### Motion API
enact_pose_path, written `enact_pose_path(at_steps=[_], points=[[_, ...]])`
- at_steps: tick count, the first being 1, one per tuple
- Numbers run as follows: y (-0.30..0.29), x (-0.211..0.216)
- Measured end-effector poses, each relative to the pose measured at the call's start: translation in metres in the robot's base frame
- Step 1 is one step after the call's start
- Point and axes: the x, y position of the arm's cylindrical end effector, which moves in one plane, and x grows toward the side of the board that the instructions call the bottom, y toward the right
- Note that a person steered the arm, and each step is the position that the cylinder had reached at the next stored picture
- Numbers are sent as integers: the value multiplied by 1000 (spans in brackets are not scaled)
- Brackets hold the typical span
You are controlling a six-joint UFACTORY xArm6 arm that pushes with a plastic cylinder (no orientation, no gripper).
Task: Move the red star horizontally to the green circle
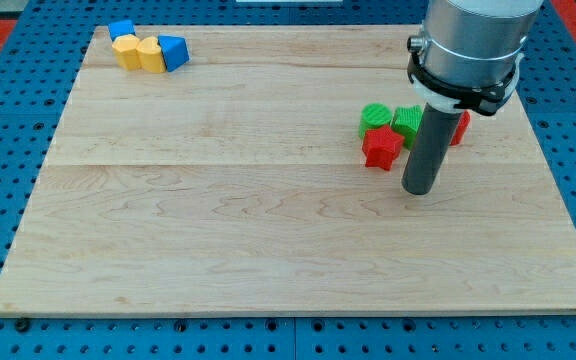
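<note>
The red star (380,147) lies on the wooden board right of centre. Touching it from above is a green block (375,116), round in outline, with a second green block (407,122) beside it. My tip (419,188) stands just right of and slightly below the red star, a small gap apart. The rod and arm body hide part of another red block (459,127) to the right of the green ones.
A cluster at the view's top left holds a blue block (121,29), two yellow blocks (128,51) (152,55) and a blue triangular block (173,51). The wooden board (268,220) sits on a blue pegboard table.
</note>
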Motion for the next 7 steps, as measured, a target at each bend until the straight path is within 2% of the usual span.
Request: enact_pose_path(at_steps=[1, 2, 5, 7], points=[[18, -36], [35, -47], [35, -48], [8, -49]])
